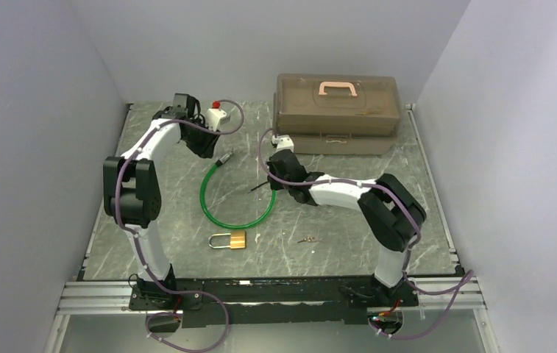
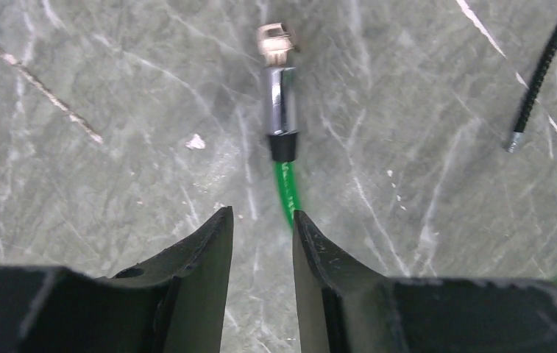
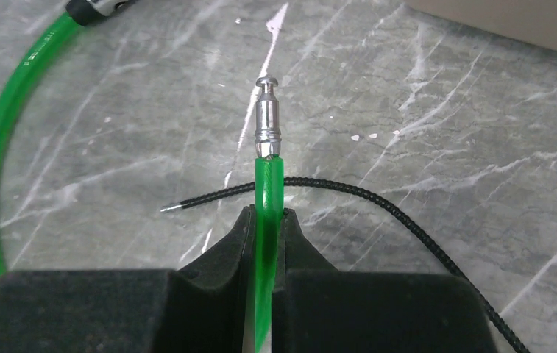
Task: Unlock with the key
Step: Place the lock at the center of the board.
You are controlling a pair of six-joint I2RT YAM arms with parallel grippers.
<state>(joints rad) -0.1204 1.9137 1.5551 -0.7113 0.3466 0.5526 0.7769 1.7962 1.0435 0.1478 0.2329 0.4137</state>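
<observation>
- your left gripper (image 2: 260,219) hangs part open, empty, near one metal end of the green cable (image 2: 287,185).
- your right gripper (image 3: 265,215) pinches the cable's other end.
- the keys (image 1: 308,240) lie right of the padlock (image 1: 229,240).

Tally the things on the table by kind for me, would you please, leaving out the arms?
green cable: 1
brass padlock: 1
bunch of keys: 1
black cord: 1
tan toolbox: 1
white box with red button: 1
Total: 6
</observation>
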